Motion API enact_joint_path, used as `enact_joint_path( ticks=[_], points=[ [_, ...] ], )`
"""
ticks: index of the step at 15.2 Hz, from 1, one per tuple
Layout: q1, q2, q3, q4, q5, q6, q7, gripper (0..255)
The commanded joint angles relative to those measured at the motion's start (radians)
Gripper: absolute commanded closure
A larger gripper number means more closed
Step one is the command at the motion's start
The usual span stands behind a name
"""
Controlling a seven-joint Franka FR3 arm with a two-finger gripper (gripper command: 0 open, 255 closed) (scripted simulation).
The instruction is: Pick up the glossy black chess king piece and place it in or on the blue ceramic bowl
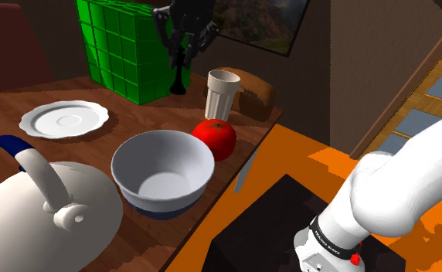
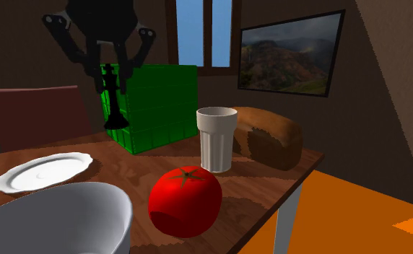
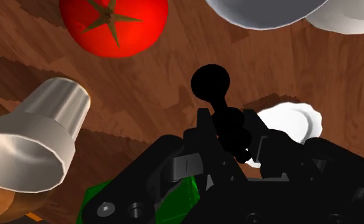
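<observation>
Gripper (image 1: 185, 52) is pinching the black chess king (image 1: 181, 77) near its top, its two fingers pressing on the piece from opposite sides. The king is hanging straight below the fingertips, its long axis upright and its round base pointing down. It appears to be clearing the wooden table (image 1: 134, 116), though this cannot be told for certain. The bowl (image 1: 192, 193), white inside with a blue foot, is sitting well below the gripper and off toward the arm's stand, its mouth opening upward. A tomato (image 1: 214, 137) and a white cup (image 1: 222, 93) are standing between gripper and bowl, slightly aside of the direct line. By this reading, the coming move is calling for travel toward the stand with the king kept upright, then lowering over the bowl's mouth.
</observation>
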Motion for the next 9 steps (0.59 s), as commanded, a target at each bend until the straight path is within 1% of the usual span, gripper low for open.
enact_joint_path(
  ticks=[1,9],
  points=[
    [0.017,-0.022,0.026,-0.005,0.006,-0.015,0.043,255],
    [0.079,-0.076,0.142,-0.007,0.030,-0.062,0.216,255]
  ],
)
